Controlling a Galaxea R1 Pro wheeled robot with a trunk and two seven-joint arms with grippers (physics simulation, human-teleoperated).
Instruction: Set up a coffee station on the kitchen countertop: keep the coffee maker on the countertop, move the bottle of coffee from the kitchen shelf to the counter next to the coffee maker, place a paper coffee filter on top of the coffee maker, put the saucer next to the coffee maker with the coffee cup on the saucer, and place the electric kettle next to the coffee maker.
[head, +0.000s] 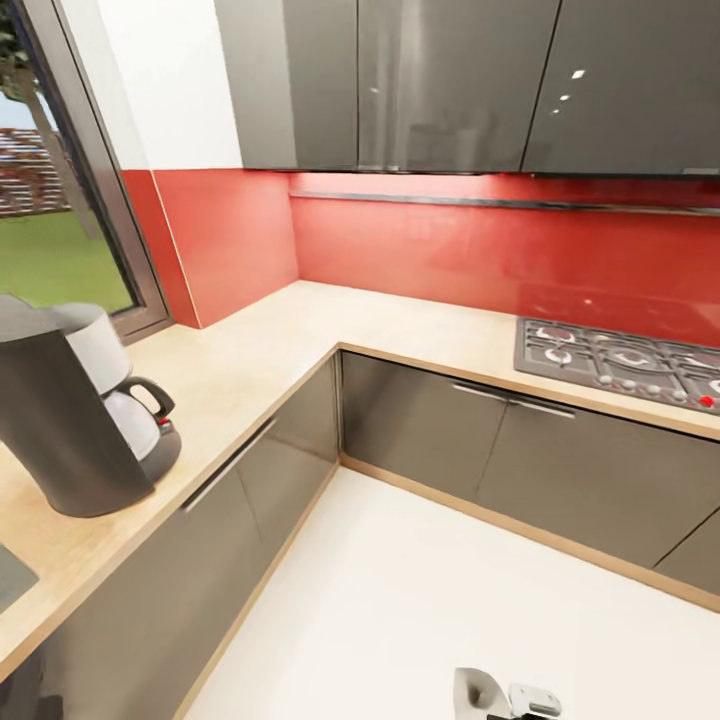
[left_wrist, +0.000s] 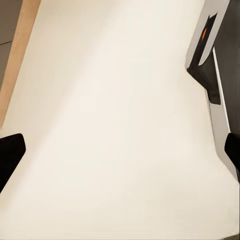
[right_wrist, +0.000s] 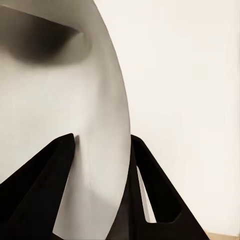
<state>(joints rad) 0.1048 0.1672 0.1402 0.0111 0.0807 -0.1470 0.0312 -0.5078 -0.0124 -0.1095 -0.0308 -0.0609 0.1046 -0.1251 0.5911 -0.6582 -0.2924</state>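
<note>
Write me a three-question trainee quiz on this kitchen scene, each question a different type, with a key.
1. True or false: the coffee maker stands on the kitchen countertop.
2. Multiple choice: what does the right hand grip? A) a white saucer; B) a glass kettle; C) a brown bottle.
3. Fill in: the left hand hangs over the pale floor, its fingers spread ____ with nothing between them.
Key: 1 true; 2 A; 3 open.
</note>
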